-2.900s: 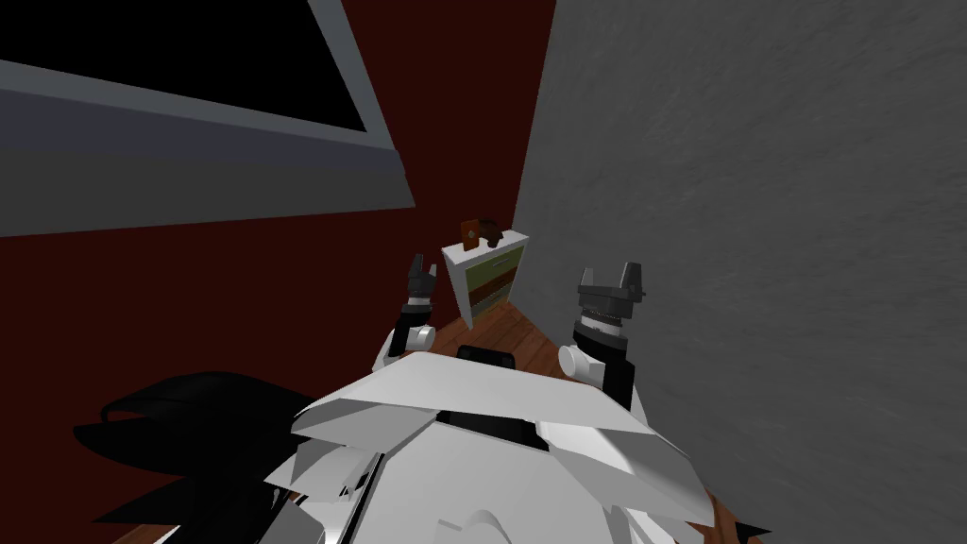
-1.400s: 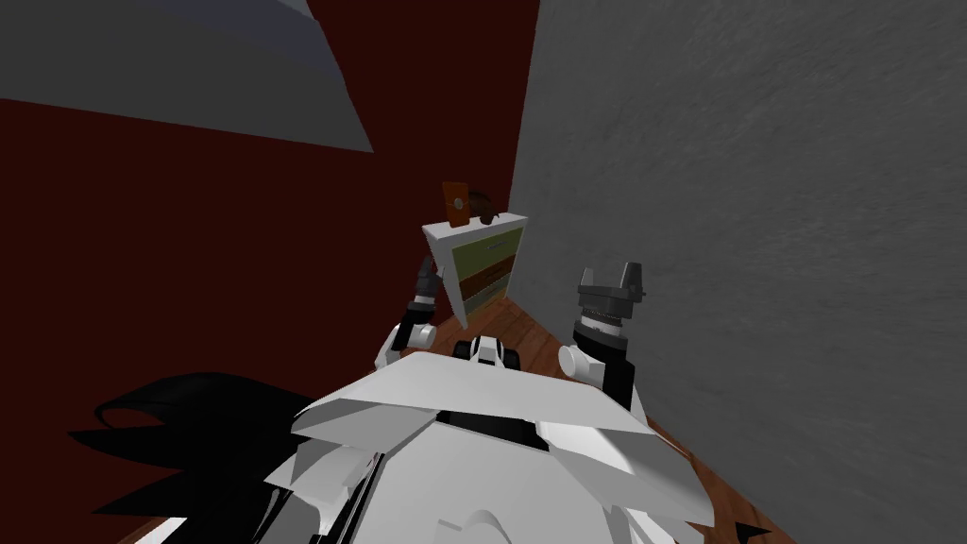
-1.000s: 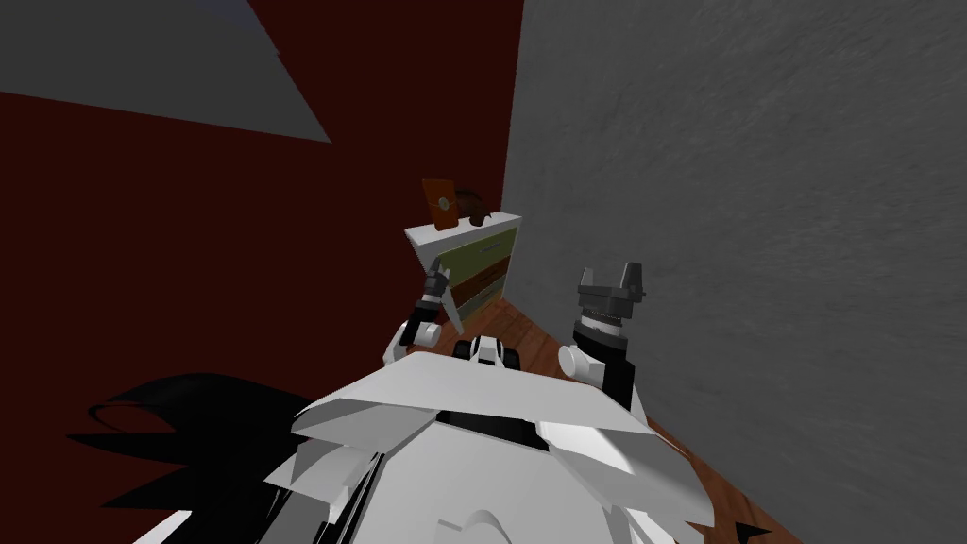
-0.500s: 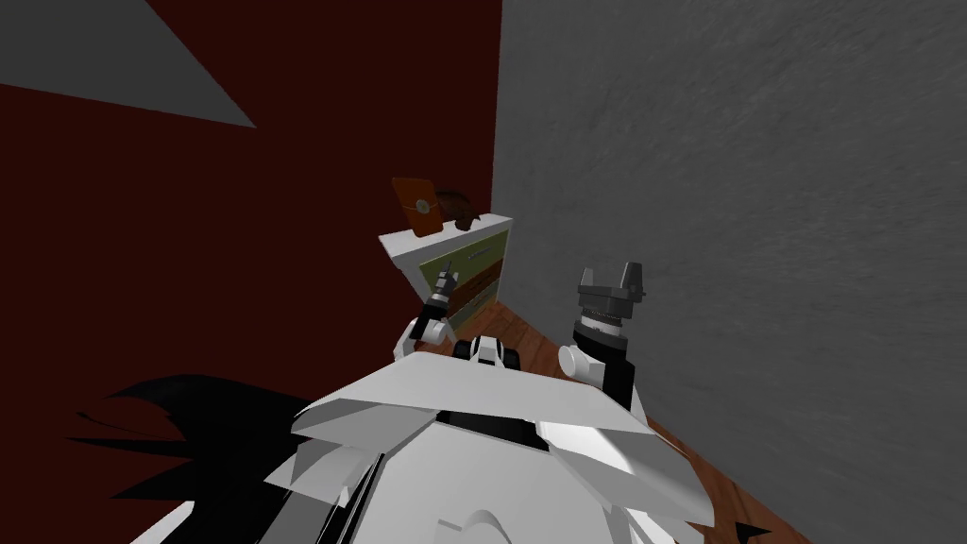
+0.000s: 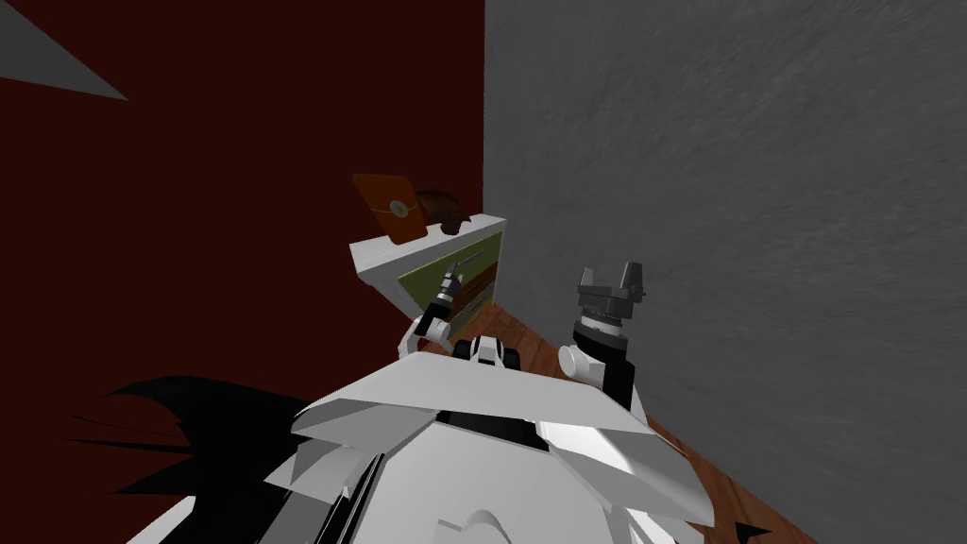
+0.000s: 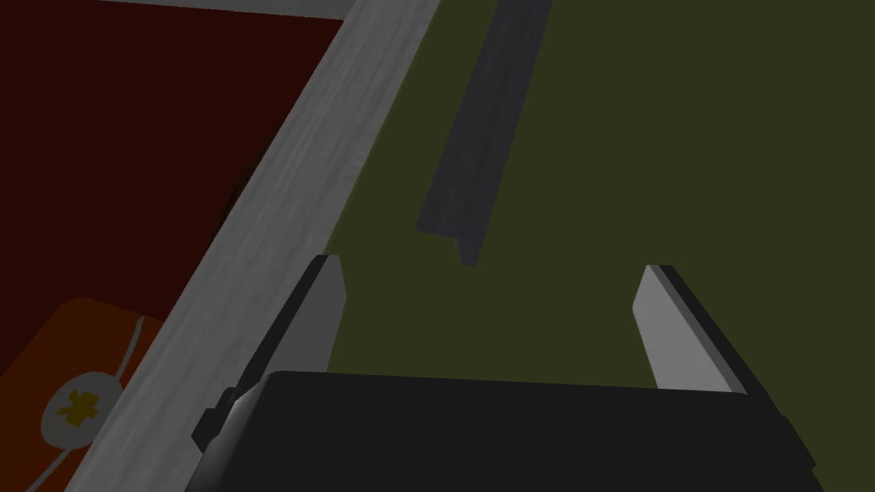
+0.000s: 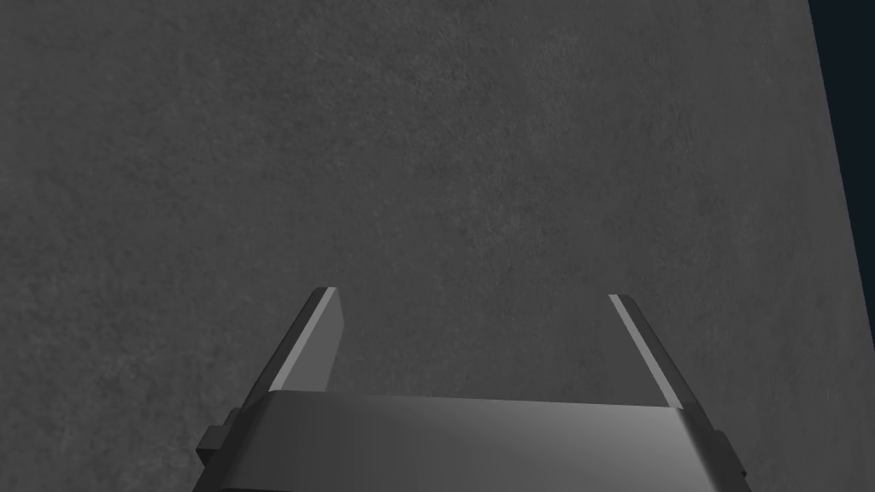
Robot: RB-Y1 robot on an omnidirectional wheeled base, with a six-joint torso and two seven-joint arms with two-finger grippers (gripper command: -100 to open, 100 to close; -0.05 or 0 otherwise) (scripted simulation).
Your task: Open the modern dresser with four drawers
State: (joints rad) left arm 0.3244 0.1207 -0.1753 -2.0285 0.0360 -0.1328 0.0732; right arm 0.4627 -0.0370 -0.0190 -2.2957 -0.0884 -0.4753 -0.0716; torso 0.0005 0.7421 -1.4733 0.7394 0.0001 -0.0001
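Left gripper [image 6: 491,265] is hovering just short of the olive top drawer front [image 6: 684,128], its two blades spread wide and gripping nothing. I am keeping them apart so the dark bar handle [image 6: 478,154] can pass between them; for now the bar's near end is sitting a little beyond the fingertips, roughly centred in the gap and not touching either blade.

The dresser [image 5: 378,257] is standing on the wood floor [image 5: 515,335] in the far corner, with the dark red wall [image 5: 236,236] on its left and the grey wall [image 5: 755,236] on its right. An orange card [image 5: 387,208] and a dark brown object [image 5: 442,202] are resting on its pale top, so I am aiming below that edge to avoid knocking them.

The right gripper [image 5: 611,276] is idling to the near right, raised and facing the grey wall, blades likewise spread and empty, well clear of the drawer's path.

Judging by this, no drawer is out yet; the next step is closing on the handle.
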